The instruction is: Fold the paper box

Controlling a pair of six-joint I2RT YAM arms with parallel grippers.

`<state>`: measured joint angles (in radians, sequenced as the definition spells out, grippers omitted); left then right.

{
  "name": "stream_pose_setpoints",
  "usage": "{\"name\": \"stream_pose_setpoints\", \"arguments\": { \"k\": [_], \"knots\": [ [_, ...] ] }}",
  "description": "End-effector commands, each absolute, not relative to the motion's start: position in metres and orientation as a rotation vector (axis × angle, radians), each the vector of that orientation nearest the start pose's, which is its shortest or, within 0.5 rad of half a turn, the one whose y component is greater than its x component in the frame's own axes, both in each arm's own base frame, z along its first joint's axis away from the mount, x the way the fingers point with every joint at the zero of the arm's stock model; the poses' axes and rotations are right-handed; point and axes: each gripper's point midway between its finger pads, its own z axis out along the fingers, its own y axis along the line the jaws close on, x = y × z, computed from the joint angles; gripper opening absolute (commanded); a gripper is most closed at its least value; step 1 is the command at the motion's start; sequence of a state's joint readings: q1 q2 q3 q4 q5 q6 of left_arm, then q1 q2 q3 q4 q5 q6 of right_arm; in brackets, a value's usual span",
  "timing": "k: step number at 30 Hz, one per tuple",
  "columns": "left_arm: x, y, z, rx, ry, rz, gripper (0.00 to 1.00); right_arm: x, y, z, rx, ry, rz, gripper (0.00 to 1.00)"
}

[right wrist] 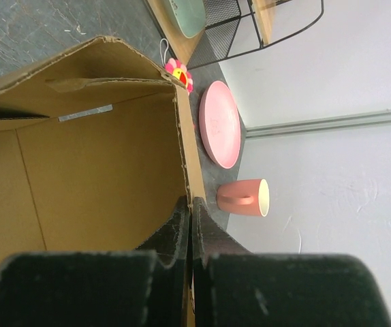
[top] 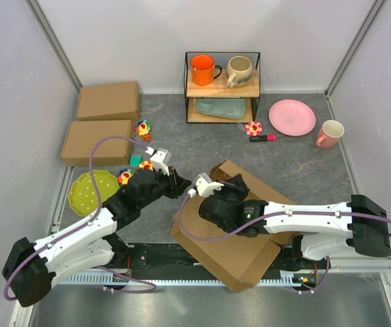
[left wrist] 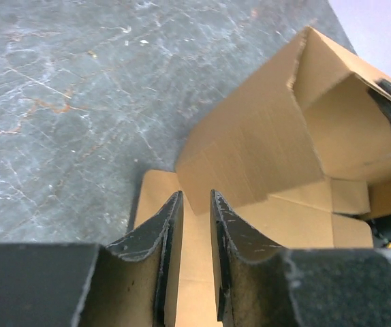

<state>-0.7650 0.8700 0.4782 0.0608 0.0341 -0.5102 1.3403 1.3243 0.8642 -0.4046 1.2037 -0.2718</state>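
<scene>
The grey stone-patterned table [top: 304, 170] carries the paper box [top: 240, 255] at its near middle, part folded, its base flat and skewed, and one corner wall raised toward the far side. Both arms reach over it.

The left gripper [left wrist: 195, 197] sits at the box's left edge over the flat base. Its jaws are narrowly apart with nothing between them, and the raised flap is just beyond the fingertips. The right gripper [right wrist: 190, 204] is closed on the edge of the upright wall.

Two closed cardboard boxes [top: 108, 101] lie at the far left, well apart from the work. A wire shelf [top: 223, 92] at the far middle holds an orange mug [top: 203, 69], a beige mug [top: 239, 70] and a teal plate [top: 221, 107]. To its right are a pink plate [top: 292, 117] and a pink mug [top: 330, 133]. A green plate [top: 88, 191] lies at the left, and a flower toy [top: 253, 128] lies near the shelf.
</scene>
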Motion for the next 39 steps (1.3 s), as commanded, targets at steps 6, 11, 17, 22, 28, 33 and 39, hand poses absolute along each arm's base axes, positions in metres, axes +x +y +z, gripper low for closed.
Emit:
{"name": "stream_pose_setpoints", "arguments": {
  "k": [6,11,17,22,28,33,39],
  "knots": [
    [0.248,-0.298,0.167,0.265,1.859,-1.059,0.31,0.206,0.229,0.150,-1.114,1.683,-0.596,0.00],
    [0.242,-0.318,0.161,0.311,1.806,-1.162,0.31,0.205,0.234,0.149,-1.133,1.679,-0.593,0.00],
    [0.235,-0.327,0.161,0.343,1.744,-1.246,0.32,0.200,0.234,0.140,-1.110,1.680,-0.575,0.00],
    [0.234,-0.333,0.156,0.365,1.737,-1.274,0.33,0.198,0.240,0.136,-1.115,1.676,-0.574,0.00],
    [0.235,-0.326,0.152,0.377,1.700,-1.234,0.40,0.196,0.246,0.132,-1.109,1.703,-0.511,0.00],
    [0.233,-0.317,0.153,0.366,1.609,-1.219,0.59,0.194,0.251,0.129,-1.111,1.718,-0.473,0.00],
    [0.237,-0.317,0.169,0.395,1.469,-1.203,0.66,0.191,0.260,0.132,-1.123,1.729,-0.421,0.00]
  ]
}}
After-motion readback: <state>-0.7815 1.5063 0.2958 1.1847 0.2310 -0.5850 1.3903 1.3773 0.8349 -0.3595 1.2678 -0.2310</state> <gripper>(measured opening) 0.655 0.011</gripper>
